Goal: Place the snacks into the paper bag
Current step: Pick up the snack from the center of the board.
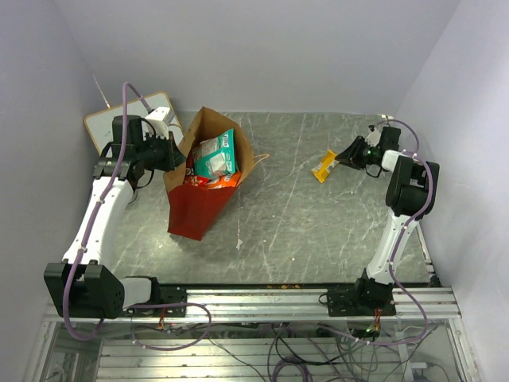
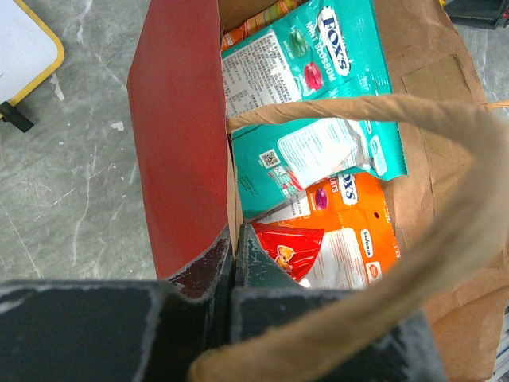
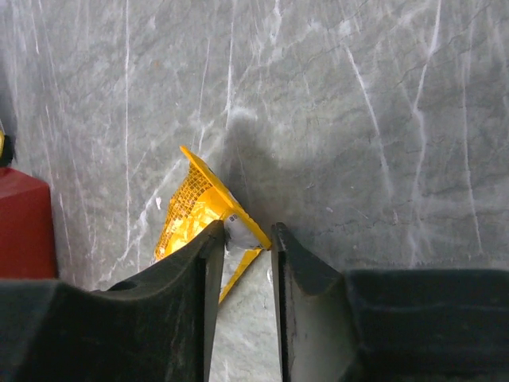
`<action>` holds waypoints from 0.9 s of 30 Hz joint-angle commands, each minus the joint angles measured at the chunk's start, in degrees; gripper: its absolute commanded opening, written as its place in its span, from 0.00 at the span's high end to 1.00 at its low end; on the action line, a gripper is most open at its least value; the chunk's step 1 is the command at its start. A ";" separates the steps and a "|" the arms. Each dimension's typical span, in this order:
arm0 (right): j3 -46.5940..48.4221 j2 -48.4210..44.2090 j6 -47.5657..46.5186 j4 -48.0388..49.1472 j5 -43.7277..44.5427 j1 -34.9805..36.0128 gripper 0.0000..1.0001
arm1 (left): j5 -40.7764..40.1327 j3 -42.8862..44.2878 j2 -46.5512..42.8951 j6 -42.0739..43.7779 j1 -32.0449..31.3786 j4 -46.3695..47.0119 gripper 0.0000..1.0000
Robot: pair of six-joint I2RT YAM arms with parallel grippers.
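The paper bag [image 1: 191, 211], red outside and brown inside, stands open at the left. It holds snacks: teal packets [image 2: 318, 87], an orange one [image 2: 358, 231] and a small red one [image 2: 290, 247]. My left gripper [image 2: 236, 231] is shut on the bag's near wall [image 2: 179, 143], one finger outside and one inside; from above it [image 1: 176, 151] sits at the bag's left rim. A yellow snack packet [image 1: 324, 165] lies on the table at the right. My right gripper [image 3: 246, 231] is low over it, both fingertips touching the packet's [image 3: 191, 208] near end.
A white writing board [image 1: 119, 119] with a yellow rim lies behind the left arm. The bag's twisted paper handle [image 2: 445, 231] arcs across the left wrist view. Grey marble tabletop [image 1: 318, 231] stretches between the bag and the yellow packet. Walls close in on both sides.
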 commanded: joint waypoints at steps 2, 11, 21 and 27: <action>-0.45 1.94 1.20 0.59 -2.68 -0.38 0.76 | 1.76 -0.43 -1.92 0.51 -0.49 5.08 0.93; -1.16 0.27 3.47 2.49 -6.45 -1.63 0.99 | 1.56 -0.88 -2.48 0.48 -0.49 5.28 0.93; -5.00 -5.91 6.90 6.51 -9.64 -1.93 1.00 | 1.68 -0.75 -2.35 0.29 -0.49 5.28 0.93; -8.46 -9.89 9.36 9.44 -10.69 -1.82 1.00 | 1.66 -1.35 -2.71 0.21 -0.53 5.71 0.93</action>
